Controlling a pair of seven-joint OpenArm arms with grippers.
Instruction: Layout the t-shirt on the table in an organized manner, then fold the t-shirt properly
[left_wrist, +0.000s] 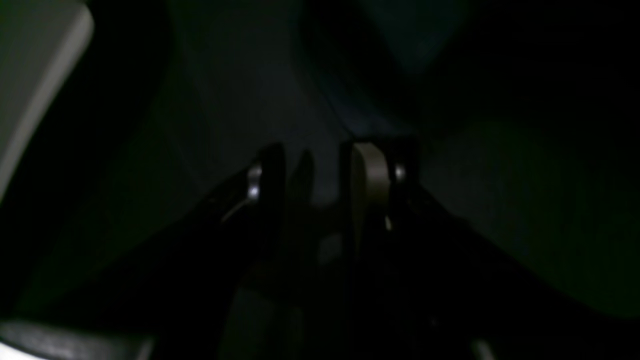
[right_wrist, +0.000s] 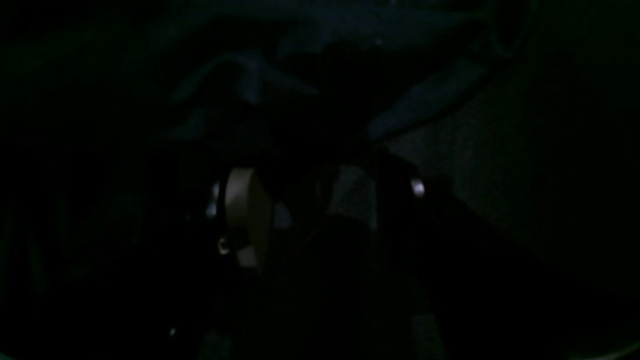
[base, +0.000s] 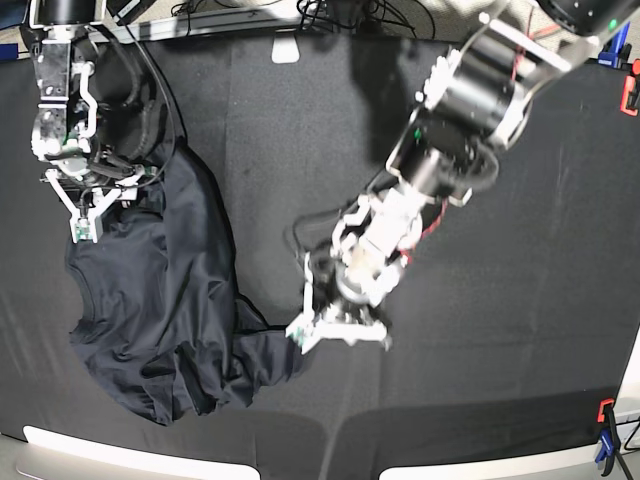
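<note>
- The t-shirt (base: 165, 300) lies crumpled in the left half of the base frame, on the black table (base: 500, 330). Its long axis runs from the upper left down toward bottom centre, and a bunched tail reaches right to about the frame's middle.
- The left gripper (base: 338, 335), on the arm that enters from the upper right, sits low at centre frame with its tips just beside, perhaps touching, the right end of that tail. The shirt lies to its left.
- In the left wrist view the left gripper (left_wrist: 312, 175) shows a narrow gap between its fingers. The picture is too dark to tell whether cloth is pinched there.
- The right gripper (base: 88, 205) is in the upper left of the base frame, at the shirt's top edge, fingers pointing down the frame. Its wrist view (right_wrist: 320, 200) shows the fingers set moderately apart over dim folds; whether they hold cloth I cannot tell.
- Each arm is nearest one end of the shirt's long axis. I judge that spreading calls for pulling these ends apart, since the shirt is not yet laid flat.
</note>
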